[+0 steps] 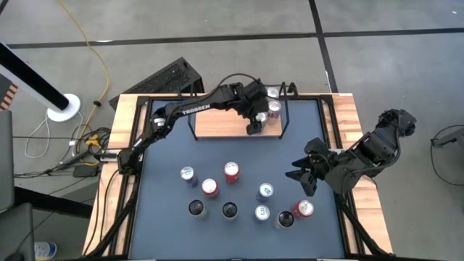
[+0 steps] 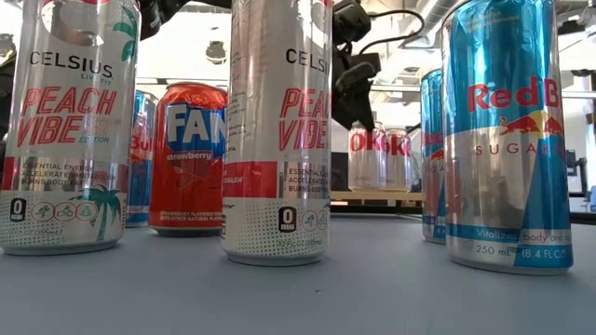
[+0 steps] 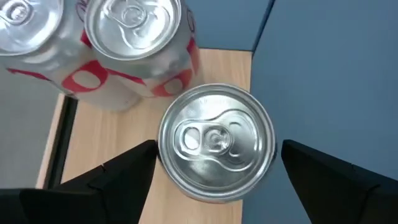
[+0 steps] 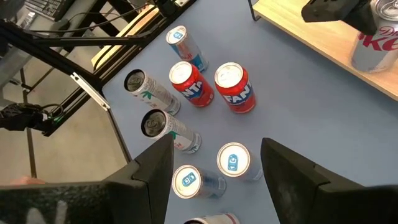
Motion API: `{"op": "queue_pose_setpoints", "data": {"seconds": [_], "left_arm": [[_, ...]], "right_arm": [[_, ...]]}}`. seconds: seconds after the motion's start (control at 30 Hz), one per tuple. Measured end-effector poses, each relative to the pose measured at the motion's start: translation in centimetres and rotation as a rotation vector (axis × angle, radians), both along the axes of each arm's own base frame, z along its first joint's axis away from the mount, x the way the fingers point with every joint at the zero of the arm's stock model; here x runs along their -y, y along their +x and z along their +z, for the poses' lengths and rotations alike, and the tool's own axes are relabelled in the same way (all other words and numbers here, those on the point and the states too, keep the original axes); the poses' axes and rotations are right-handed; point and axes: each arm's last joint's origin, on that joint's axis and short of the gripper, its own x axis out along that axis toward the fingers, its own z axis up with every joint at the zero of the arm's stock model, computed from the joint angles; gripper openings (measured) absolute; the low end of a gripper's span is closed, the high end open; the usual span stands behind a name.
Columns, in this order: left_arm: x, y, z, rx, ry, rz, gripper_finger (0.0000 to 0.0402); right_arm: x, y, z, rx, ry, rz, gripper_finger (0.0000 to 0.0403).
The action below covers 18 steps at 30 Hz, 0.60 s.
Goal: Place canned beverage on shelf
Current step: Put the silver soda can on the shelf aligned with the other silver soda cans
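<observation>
Hovering over the shelf (image 1: 217, 125) — left end effector (image 1: 254, 125) released, astride a can (image 3: 216, 143).

the shelf (image 1: 217, 123), a light-wood board with thin black wire ends, lies at the table's 12 o'clock edge. three silver-topped cans (image 3: 214, 142) stand upright at its 3 o'clock end.

Overhead on whole table (image 1: 167, 217); low, level, behind cans (image 2: 275, 130).
</observation>
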Motion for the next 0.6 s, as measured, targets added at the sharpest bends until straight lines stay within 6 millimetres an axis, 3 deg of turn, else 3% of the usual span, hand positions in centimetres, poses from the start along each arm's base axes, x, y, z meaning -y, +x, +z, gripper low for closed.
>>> {"op": "queue_pose_setpoints", "data": {"seconds": [0.4,0.6], "left_arm": [[0.4,-1.2,0.1,-0.097,-0.026,-0.01,0.0332],[0.6,-2.0,1.4,-0.1,-0.012,0.011,0.0332]], "right_arm": [[0.1,0.0,0.0,0.01,-0.015,-0.012,0.0225],[0.1,0.0,0.1,0.022,-0.031,-0.029,0.0225]]}}
